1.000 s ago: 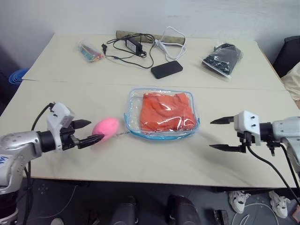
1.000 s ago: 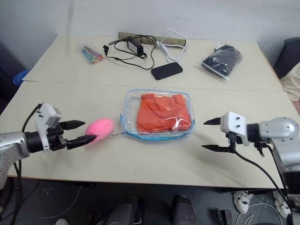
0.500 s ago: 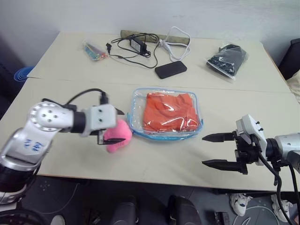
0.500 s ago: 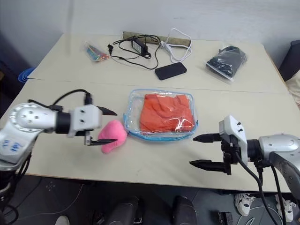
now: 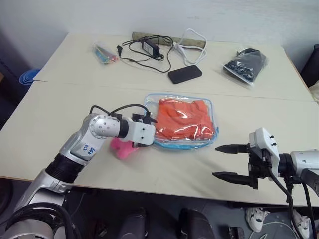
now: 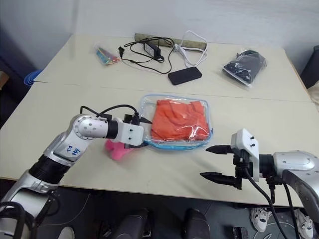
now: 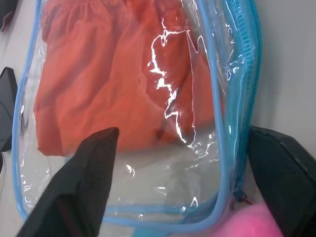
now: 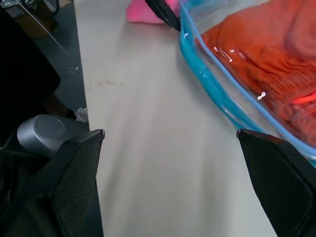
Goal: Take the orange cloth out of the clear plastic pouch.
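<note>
Currently the clear plastic pouch lies flat near the middle of the worktop, slightly toward the near edge. Its long axis runs roughly parallel to the near edge, and its light blue trim frames all four rounded corners. The orange cloth is inside the pouch, folded and wrinkled, filling most of it; a clear margin remains on the pouch's left and near sides.

The left hand is at the pouch's left end, pointing toward the right edge of the worktop. In the left wrist view its two black fingers stand apart, one over the clear panel and the other just outside the blue zipper edge; whether either touches the pouch cannot be told. A pink plush lump lies on the worktop beside the pouch's near left corner, partly covered by the left hand.

The right hand hovers near the near edge, toward the right corner, close to the pouch, pointing at it with its fingers spread wide and nothing between them.

Along the far edge lie a black phone, a black charger with cable, a white cable, a small bag of black items and a tiny bag of coloured bits.
</note>
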Robot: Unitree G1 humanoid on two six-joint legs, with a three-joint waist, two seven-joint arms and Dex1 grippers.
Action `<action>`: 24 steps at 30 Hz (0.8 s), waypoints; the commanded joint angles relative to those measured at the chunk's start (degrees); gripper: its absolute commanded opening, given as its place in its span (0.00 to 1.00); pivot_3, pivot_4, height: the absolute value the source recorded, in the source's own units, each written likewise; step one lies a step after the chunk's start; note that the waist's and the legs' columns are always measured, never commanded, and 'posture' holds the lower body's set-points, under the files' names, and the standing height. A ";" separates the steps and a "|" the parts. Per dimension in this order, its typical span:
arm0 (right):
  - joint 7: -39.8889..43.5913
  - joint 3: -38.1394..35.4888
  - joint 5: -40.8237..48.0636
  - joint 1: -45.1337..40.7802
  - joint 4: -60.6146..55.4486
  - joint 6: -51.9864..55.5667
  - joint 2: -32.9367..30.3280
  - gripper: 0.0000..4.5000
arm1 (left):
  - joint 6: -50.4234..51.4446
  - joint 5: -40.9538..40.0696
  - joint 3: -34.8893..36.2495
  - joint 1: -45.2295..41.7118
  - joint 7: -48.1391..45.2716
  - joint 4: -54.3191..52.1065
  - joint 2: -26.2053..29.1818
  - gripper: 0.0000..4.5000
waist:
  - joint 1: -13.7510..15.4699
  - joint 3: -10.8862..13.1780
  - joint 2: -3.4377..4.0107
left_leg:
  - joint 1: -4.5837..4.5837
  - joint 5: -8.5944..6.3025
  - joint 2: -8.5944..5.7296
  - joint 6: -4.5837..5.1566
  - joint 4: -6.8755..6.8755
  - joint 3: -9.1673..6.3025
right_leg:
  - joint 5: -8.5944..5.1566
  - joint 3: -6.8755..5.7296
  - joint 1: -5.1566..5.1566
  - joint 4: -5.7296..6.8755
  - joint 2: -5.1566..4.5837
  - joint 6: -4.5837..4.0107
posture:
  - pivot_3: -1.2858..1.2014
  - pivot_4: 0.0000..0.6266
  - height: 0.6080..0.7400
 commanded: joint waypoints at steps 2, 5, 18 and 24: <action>-2.33 -1.89 -0.15 -1.78 0.11 -1.30 1.80 1.00 | -0.04 -1.34 2.39 0.96 -0.91 -2.85 -0.14 0.55 | -0.02 0.00 0.00 | 0.00 0.00 0.00 0.00 0.01 0.00 | 0.00 0.01 0.00 0.01 0.00 0.00 | 0.52 0.24 1.00; -2.30 -1.41 -0.72 -1.83 0.41 -2.03 1.85 1.00 | 1.03 -2.23 3.26 2.20 -1.41 -4.32 -0.33 0.34 | -0.04 0.00 0.00 | 0.01 0.00 0.03 0.00 0.01 -0.01 | 0.00 0.01 0.00 0.01 0.00 0.00 | 0.52 0.24 1.00; -2.65 1.10 -4.58 -3.09 2.25 -4.75 3.69 1.00 | 12.39 -6.84 6.99 6.96 -1.35 -10.72 -3.04 0.00 | -0.08 0.00 0.00 | 0.03 0.00 0.10 0.00 0.01 -0.02 | 0.00 0.01 0.02 0.03 0.00 0.00 | 0.52 0.24 1.00; -2.91 0.80 -4.42 -2.37 1.45 -5.44 4.95 0.79 | 30.25 -17.02 14.79 6.45 4.41 -13.19 -12.49 0.00 | 0.18 0.00 -0.02 | -0.03 0.01 0.10 0.02 0.08 -0.18 | 0.01 -0.02 0.05 0.03 -0.02 0.02 | 0.52 0.24 1.00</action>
